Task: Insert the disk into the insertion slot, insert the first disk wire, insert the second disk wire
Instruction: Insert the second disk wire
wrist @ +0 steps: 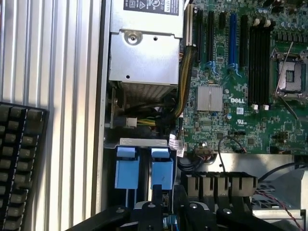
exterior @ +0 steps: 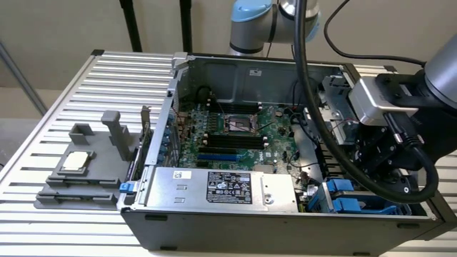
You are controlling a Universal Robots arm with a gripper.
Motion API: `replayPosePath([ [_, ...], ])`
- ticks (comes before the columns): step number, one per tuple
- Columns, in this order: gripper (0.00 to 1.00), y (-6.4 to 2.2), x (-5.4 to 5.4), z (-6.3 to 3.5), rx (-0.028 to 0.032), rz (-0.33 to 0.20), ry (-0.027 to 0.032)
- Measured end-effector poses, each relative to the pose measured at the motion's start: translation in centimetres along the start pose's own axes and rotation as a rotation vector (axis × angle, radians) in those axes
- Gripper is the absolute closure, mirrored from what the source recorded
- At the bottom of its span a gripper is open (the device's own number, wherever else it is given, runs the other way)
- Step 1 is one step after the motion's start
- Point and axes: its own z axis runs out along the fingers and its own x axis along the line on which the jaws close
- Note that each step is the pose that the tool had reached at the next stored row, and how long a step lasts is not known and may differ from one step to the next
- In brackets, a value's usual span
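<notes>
Ribbed metal bench (exterior: 64, 96) underneath. Far left, grey fixture (exterior: 85, 176). Centre, open computer case (exterior: 286, 225) with power-supply box (exterior: 221, 187) near. Right, disk (wrist: 161, 171) seated in insertion slot (wrist: 144, 142) beside another blue carrier (wrist: 126, 168). Directly above, pincer (wrist: 166, 202); partly open.

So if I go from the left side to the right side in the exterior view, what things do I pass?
Grey holder with a chip → silver power-supply box → blue drive carriers → black gripper.
</notes>
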Motion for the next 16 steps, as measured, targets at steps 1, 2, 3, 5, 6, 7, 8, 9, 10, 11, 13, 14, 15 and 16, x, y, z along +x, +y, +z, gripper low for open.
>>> replayPosePath([
  [1, 0.75, 0.22, -0.02, -0.17, 0.0009, -0.001, -0.0001],
  [2, 0.75, 0.4, -0.03, -0.22, 0.0025, -0.001, -0.0002],
  [3, 0.75, 0.47, -0.02, -0.22, 0.004, -0.002, -0.0002],
  [5, 0.77, 0.46, -0.03, -0.22, 0.004, -0.002, -0.0004],
  [6, 0.84, 0.46, -0.03, -0.22, 0.0041, -0.002, -0.0004],
  [7, 0.89, 0.46, -0.03, -0.23, 0.0041, -0.002, -0.0003],
  [8, 0.89, 0.46, -0.03, -0.23, 0.0041, -0.002, -0.0004],
  [9, 0.89, 0.46, -0.03, -0.23, 0.0041, -0.002, -0.0003],
  [10, 0.89, 0.47, -0.03, -0.23, 0.0041, -0.002, -0.0003],
  [11, 0.89, 0.47, -0.03, -0.23, 0.0041, -0.002, -0.0003],
  [13, 0.89, 0.47, -0.03, -0.23, 0.0041, -0.002, -0.0003],
  [14, 0.89, 0.47, -0.03, -0.23, 0.0041, -0.002, -0.0003],
  [15, 0.89, 0.47, -0.03, -0.23, 0.0041, -0.002, -0.0003],
  [16, 0.89, 0.47, -0.03, -0.23, 0.0041, -0.002, -0.0003],
])
